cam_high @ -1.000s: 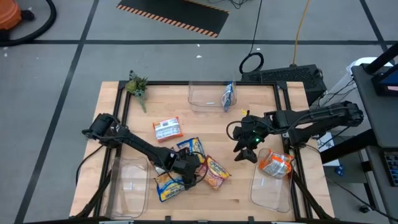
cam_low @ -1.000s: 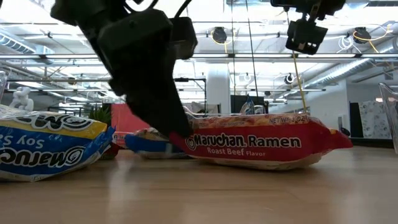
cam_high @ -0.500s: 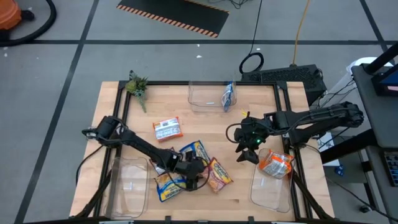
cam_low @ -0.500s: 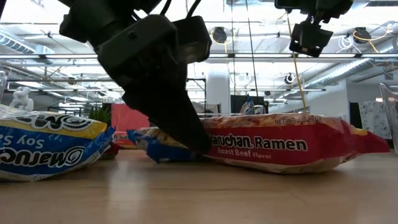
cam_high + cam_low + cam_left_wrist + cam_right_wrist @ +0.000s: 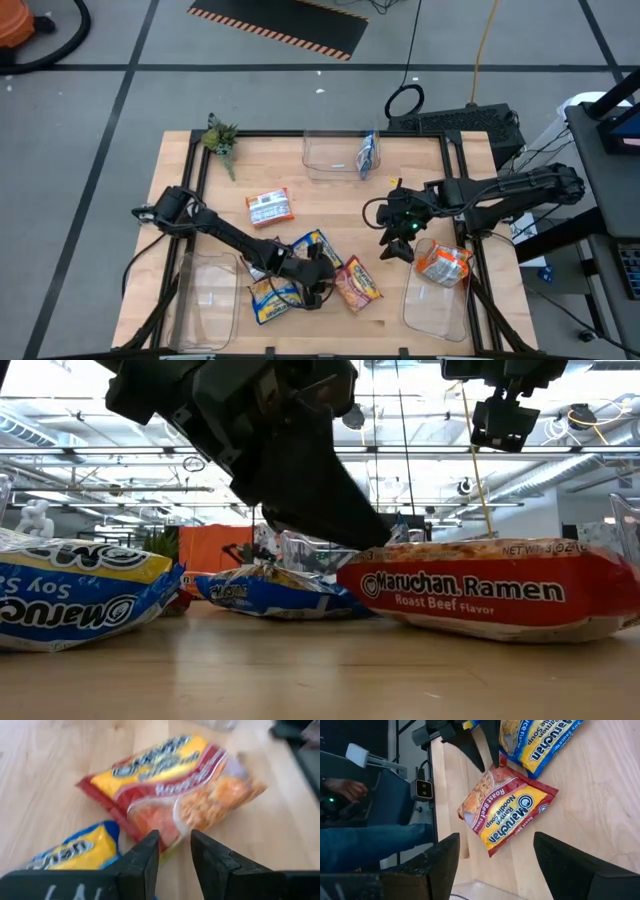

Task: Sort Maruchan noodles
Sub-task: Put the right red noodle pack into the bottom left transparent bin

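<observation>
A red Roast Beef noodle packet lies flat on the wooden table, right of centre near the front; it also shows in the low view. My left gripper is at its left end, fingers a narrow gap apart. Two blue-and-yellow packets lie beside it, and an orange-and-white one lies farther back. My right gripper hangs open and empty above the table, beside the right bin, which holds an orange packet. My left gripper meets the red packet at the corner of its left end, slanting down from the table's left. That corner lies in the narrow gap between the fingers. One fingertip is against it; whether the other touches I cannot tell. The packet lies flat.
A clear bin at the far edge holds a blue packet standing on edge. Another clear bin sits at the front left. A small plant lies at the far left corner. A person's legs show beyond the table.
My left gripper has moved toward the table's right edge and risen a little, from the blue packet's side onto the red packet's left end. The red packet has slid along the table toward the right and turned slightly, uncovering the blue packet behind it.
</observation>
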{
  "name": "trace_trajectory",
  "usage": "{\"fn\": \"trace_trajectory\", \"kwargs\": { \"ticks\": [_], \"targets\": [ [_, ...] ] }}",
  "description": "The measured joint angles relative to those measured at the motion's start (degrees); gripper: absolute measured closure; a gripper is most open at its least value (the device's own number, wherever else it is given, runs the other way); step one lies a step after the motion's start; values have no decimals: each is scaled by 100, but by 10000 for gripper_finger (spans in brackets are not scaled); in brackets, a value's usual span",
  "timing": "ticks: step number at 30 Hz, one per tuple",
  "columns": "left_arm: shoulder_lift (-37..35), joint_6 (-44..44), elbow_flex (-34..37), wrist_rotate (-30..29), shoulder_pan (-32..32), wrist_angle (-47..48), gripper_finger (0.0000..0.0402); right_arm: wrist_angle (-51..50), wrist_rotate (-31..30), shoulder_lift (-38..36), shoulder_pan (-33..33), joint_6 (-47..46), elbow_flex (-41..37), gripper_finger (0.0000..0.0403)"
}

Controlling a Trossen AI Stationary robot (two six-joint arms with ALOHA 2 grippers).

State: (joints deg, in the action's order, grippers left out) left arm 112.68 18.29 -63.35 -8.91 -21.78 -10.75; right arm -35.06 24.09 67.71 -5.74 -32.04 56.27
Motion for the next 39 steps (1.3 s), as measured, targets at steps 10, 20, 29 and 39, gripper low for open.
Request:
{"fn": "trace_trajectory", "kwargs": {
  "ticks": [10, 20, 29, 39],
  "targets": [
    [-2, -71, 0, 74, 0, 399, 287, 9, -41, 1, 0, -122, 0, 156],
    [-2, 11, 0, -7, 26, 720, 246, 14, -202, 1, 2, -130, 0, 156],
    [358, 168, -24, -30, 61, 283, 177, 12, -303, 1, 2, -26, 0, 156],
    [514, -106, -4, -55, 177, -391, 278, 8, -301, -1, 2, 27, -2, 156]
  ]
}}
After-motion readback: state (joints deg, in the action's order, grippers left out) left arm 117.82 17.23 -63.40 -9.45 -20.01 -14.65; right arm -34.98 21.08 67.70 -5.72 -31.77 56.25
